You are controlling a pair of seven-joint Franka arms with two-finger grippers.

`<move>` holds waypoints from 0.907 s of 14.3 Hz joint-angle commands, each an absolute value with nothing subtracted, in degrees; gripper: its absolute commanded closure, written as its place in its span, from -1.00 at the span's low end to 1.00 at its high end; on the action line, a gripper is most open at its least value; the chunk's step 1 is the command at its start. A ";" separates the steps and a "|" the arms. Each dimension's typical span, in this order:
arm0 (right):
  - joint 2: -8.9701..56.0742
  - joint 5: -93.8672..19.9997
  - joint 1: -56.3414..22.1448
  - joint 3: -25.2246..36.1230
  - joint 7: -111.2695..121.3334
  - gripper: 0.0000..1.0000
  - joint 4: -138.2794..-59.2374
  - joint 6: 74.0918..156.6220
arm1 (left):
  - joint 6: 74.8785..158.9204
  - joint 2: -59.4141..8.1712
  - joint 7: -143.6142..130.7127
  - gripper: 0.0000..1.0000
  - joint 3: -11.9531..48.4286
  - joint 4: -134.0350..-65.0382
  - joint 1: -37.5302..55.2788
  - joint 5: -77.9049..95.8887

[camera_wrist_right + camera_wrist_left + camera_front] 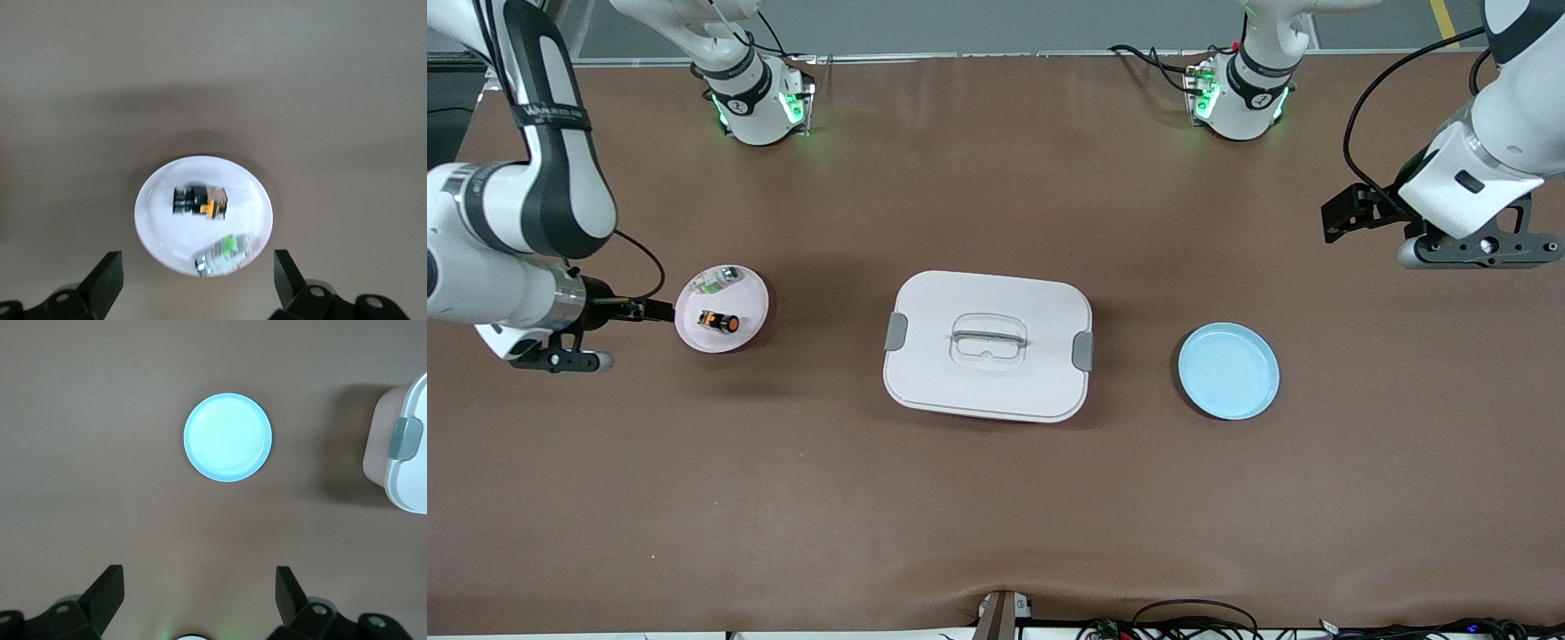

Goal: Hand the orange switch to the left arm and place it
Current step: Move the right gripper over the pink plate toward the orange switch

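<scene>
box (pixel 996 391), white and clasped, sits lowest in the centre of the frame on the brown table (pixel 996 516), squarely between pickup and drop-off. at mid-height toward the right arm's end, the right claw (pixel 654 310) hovers over the table just beside the pink plate (pixel 749 298), fingers spread wide and holding nothing. the orange switch (pixel 719 322) lies on its side on that plate, apart from a whitish-green part (pixel 719 281) near the plate's rim. past the box, the blue plate (pixel 1227 371) lies bare. in the upper corner at the left arm's end, the left claw (pixel 1343 218) waits over open table, also wide and empty. the pickup looks to be the step in hand: the right claw should centre over the switch's black body, close across its width, stay off the green part, then lift high enough to pass over the box lid and its handle.
</scene>
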State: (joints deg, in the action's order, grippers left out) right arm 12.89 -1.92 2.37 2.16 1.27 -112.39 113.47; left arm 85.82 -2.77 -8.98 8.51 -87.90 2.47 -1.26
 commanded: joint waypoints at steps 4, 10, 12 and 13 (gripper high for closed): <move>9.75 -7.02 2.81 1.58 0.79 -1.00 -125.93 126.02 | 87.80 -2.81 -8.88 -1.00 8.70 -88.51 2.46 -1.85; 11.60 -7.21 2.72 1.67 1.58 -1.00 -127.62 131.12 | 87.98 -3.51 -8.88 -1.00 8.70 -88.51 1.94 -1.85; 12.83 -7.21 2.72 1.67 1.58 -1.00 -127.62 132.10 | 88.07 -3.95 -8.88 -1.00 8.70 -88.51 1.93 -1.85; 13.53 -7.21 2.72 1.67 1.58 -1.00 -127.62 132.88 | 88.24 -3.96 -8.88 -1.00 8.70 -88.51 1.93 -1.85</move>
